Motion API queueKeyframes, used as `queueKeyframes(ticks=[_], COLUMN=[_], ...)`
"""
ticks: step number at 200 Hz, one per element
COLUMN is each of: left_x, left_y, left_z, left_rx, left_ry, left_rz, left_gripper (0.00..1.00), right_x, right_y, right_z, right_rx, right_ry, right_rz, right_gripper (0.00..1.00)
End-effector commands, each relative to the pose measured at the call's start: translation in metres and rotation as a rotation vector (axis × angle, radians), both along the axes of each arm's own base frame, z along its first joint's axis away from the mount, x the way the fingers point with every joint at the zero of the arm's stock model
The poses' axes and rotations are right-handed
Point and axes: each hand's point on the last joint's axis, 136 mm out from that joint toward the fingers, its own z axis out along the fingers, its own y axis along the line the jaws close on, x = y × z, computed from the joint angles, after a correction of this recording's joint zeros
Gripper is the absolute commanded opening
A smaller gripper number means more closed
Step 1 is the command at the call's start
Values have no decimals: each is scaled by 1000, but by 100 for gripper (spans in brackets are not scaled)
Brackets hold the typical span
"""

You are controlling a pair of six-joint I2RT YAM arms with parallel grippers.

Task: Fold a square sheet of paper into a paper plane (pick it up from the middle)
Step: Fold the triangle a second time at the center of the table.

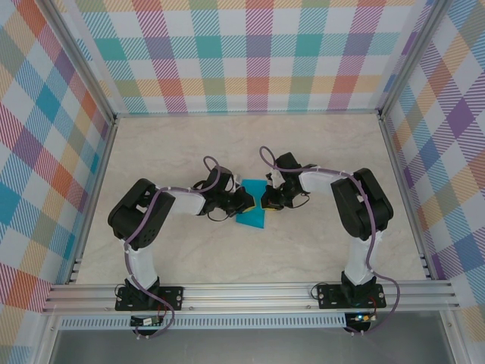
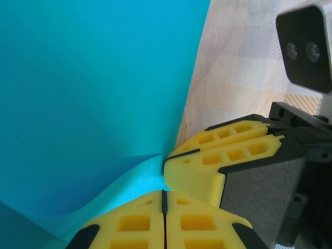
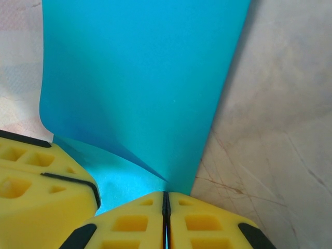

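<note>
The square sheet of paper (image 1: 251, 217) is teal-blue and lies at the middle of the table, between my two grippers. My left gripper (image 1: 244, 202) comes at it from the left and my right gripper (image 1: 264, 199) from the right, tips nearly touching. In the left wrist view the sheet (image 2: 98, 88) buckles up into my shut left gripper (image 2: 164, 193), with the right gripper's yellow fingers (image 2: 207, 174) just beside it. Seen from the right wrist, a raised fold of the sheet (image 3: 140, 83) runs into my shut right gripper (image 3: 166, 194).
The marble-patterned tabletop (image 1: 318, 152) has bare room all around the sheet. Plaid walls (image 1: 250, 53) and aluminium rails (image 1: 250, 292) close the workspace. The right wrist camera (image 2: 306, 46) hangs close over the right gripper.
</note>
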Motion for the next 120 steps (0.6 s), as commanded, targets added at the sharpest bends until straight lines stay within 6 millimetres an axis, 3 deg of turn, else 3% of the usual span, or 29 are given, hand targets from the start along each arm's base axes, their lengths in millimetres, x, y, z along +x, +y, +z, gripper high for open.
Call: queueKeyframes(ticks=[1,52,120], left_x=[0,-7,-9], left_y=[6,13,16], left_z=[-10,-24,-26], left_rx=[67,112,120], left_ry=[8,36,37], left_rz=[10,7,12], left_gripper=[5,4,3], right_x=[-2,13,11], right_y=[-1,5,-1], right_z=[-8,33,28], right_rx=[-28,30,-2], right_ry=[12,-64,-53], right_rz=[15,-32,-54], right_gripper=[12,25,36])
